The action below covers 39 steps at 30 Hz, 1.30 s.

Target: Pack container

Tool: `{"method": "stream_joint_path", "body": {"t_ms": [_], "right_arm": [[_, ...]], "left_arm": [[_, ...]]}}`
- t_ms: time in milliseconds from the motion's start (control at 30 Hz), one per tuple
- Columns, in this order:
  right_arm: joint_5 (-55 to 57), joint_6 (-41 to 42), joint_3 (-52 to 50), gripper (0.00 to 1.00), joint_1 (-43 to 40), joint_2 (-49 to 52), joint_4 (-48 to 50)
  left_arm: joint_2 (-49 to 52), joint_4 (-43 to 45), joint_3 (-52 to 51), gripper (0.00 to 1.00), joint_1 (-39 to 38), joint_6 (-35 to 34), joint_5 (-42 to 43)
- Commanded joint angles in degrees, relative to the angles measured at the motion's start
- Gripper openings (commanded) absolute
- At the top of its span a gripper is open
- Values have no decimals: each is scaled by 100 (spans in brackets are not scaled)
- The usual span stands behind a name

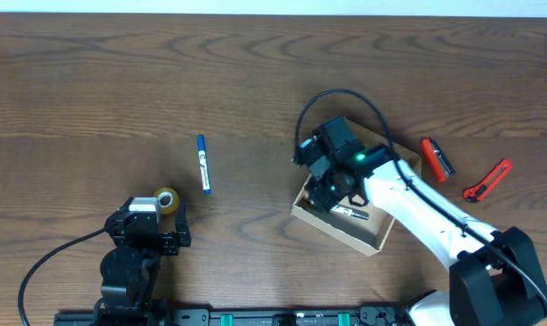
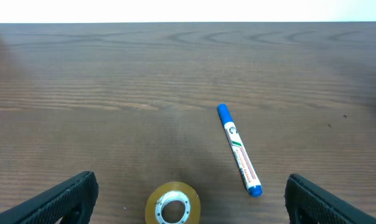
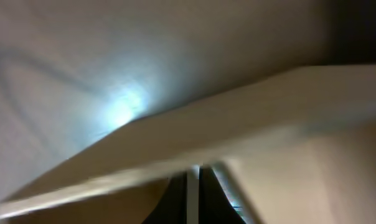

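Left claw is hovering at the near edge of the table. Its two black fingers are spreading wide apart and are gripping nothing. Tape is lying flat just in front of it, and the bottom of the left wrist view is cutting off its near side. A little farther out, a blue pen is lying apart from the tape.

Only the top view is showing the right side. There the right claw is reaching down into the open box, which is sitting right of the middle, well in from the far edge. A white thing is lying in the box beside the claw, and the arm is hiding part of it.

The right wrist view is showing blurry tan cardboard very close up. This claw is shut.

Past the box to the right, a red thing and a red cutter are lying near each other. Bare wood is stretching between the pen and the box, and across the far side to the table's edge.
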Motion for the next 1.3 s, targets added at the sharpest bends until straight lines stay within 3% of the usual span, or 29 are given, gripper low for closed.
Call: {"method": "stream_joint_path", "body": {"t_ms": [0, 267, 667, 967, 1267], "right_arm": [[376, 503, 190, 1, -398, -52, 31], [332, 647, 361, 1, -1368, -459, -20], [299, 566, 365, 5, -1394, -1394, -627], [2435, 2876, 365, 1, -1447, -1832, -1703], [2931, 4778, 289, 1, -1458, -1849, -2643]], "left_arm": [[-37, -17, -105, 95, 4, -61, -46], [-37, -17, -105, 95, 4, -61, -168], [-37, -17, -105, 95, 4, -61, -188], [-37, -17, -105, 95, 4, -59, -186], [-37, -17, -105, 95, 4, -61, -186]]}}
